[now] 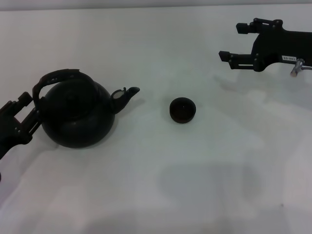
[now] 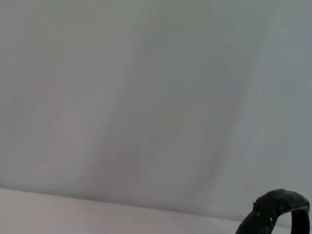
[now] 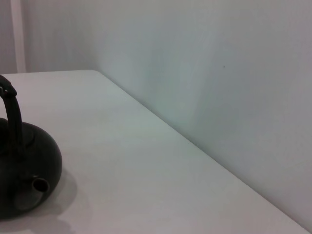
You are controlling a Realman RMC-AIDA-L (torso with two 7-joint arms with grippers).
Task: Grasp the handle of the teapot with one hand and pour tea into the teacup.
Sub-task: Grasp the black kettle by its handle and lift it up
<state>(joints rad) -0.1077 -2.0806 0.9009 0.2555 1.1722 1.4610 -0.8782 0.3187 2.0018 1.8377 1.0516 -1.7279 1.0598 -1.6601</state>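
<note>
Head view: one squat round black teapot [image 1: 78, 117] with arched black handle [image 1: 57, 78] on the white table [image 1: 204, 175]; one tiny dark handleless teacup [image 1: 183, 110] beyond its spout. Left gripper [image 1: 30, 111], fingers spread, straddles the handle's base; right gripper [image 1: 233, 43] hovers far right, fingers spread.

Teapot [image 1: 78, 114] left of teacup [image 1: 183, 110], apart

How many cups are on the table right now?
1: a tiny round dark handleless teacup on the white table, right of the large black teapot's spout. None seems hidden.
</note>
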